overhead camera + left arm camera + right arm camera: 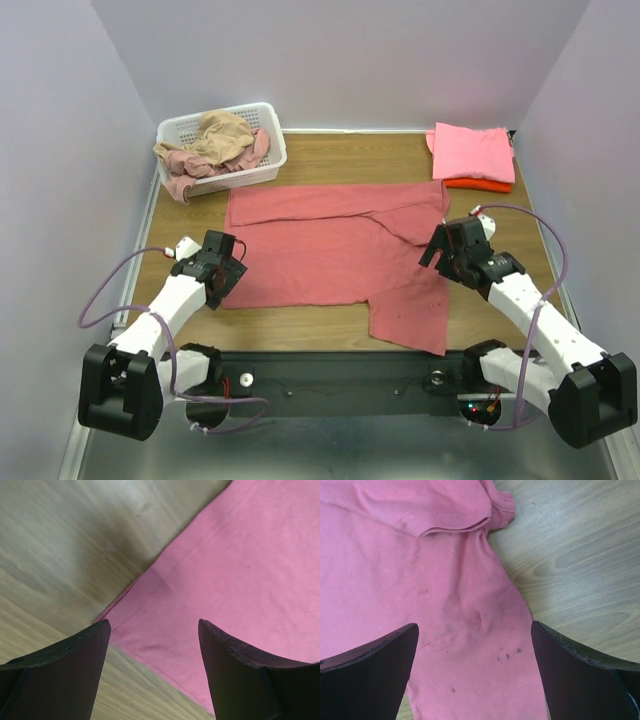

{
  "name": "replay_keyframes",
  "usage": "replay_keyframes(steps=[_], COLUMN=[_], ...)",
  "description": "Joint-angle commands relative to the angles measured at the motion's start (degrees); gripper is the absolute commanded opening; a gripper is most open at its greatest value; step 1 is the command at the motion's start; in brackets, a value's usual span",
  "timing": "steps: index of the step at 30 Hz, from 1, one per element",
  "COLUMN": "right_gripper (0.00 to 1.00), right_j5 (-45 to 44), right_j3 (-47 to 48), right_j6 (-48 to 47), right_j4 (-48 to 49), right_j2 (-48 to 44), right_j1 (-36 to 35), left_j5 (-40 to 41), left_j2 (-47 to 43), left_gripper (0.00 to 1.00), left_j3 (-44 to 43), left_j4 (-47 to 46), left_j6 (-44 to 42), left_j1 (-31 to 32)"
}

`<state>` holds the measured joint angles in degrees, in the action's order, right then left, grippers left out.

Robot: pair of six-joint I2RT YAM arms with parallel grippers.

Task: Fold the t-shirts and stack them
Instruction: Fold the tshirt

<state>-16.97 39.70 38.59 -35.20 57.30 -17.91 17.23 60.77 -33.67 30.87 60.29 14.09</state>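
Under the wide-open right gripper (474, 625), dark specks (507, 655) dot the dusty red cotton t-shirt (420, 580), unseen from overhead. Left gripper (153, 621) gapes over its corner.

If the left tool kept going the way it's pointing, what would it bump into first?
Probably the red shirt. The left tool points down at the shirt's corner edge, flat on the table. One finger hangs over bare wood, so it might touch the table at the same time.

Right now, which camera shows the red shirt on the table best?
The top camera: nearly the whole red shirt lies spread there. The left wrist view catches only a corner, the right only a sleeve area.
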Motion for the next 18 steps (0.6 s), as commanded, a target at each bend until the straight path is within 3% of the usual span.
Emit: replay_keyframes(steps=[1,13,18], right_gripper=[1.00,1.00,1.00], right_j5=[-2.37,-2.36,-2.10], right_j3=[-0.50,-1.73,-2.09], right_j6=[2.72,4.48,4.13], right_j4=[-0.04,-0.04,-0.22], right_j2=[-0.79,-1.48,-2.10], right_j1=[0.33,0.33,0.33], left_j5=[-1.57,-4.05,-3.17], left_j2=[-2.33,-2.15,-0.22], left_gripper=[0.82,0.81,0.73], left_j3=[3.78,8.89,7.74], left_j4=[-1.50,-5.12,-4.24], left_j6=[4.83,5.54,5.80], left_j1=[-0.11,-0.11,-0.11])
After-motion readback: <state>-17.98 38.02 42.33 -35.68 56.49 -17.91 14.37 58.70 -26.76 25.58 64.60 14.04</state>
